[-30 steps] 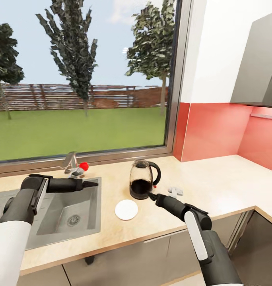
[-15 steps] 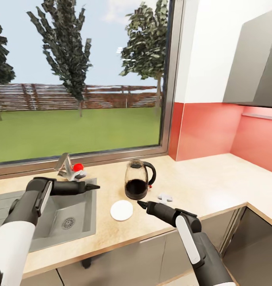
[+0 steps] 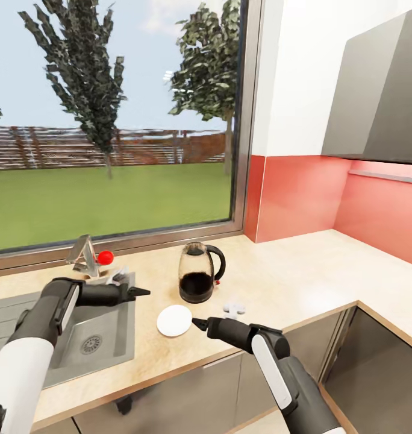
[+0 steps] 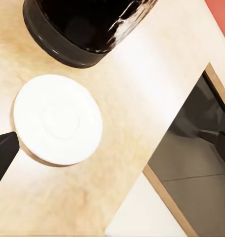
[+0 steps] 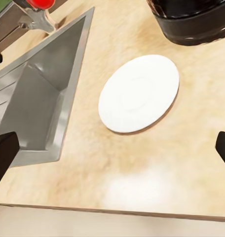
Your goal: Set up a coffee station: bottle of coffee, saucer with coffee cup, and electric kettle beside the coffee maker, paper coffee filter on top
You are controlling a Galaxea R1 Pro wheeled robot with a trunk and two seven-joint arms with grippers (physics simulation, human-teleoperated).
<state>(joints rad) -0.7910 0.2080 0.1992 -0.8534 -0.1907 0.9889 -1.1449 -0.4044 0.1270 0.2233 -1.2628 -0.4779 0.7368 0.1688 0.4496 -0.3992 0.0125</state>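
Kettle and saucer side by side on the kitchen countertop (image 3: 302, 277), both grippers empty.
The electric kettle (image 3: 199, 272) stands upright near the window, and the saucer (image 3: 174, 320) lies flat just in front of it, close but apart. The right gripper (image 3: 198, 324) hovers just beside the saucer's rim, fingers spread wide going by its wrist view. The left gripper (image 3: 143, 292) hangs over the sink (image 3: 109, 337) edge; whether its fingers are parted is hard to call.
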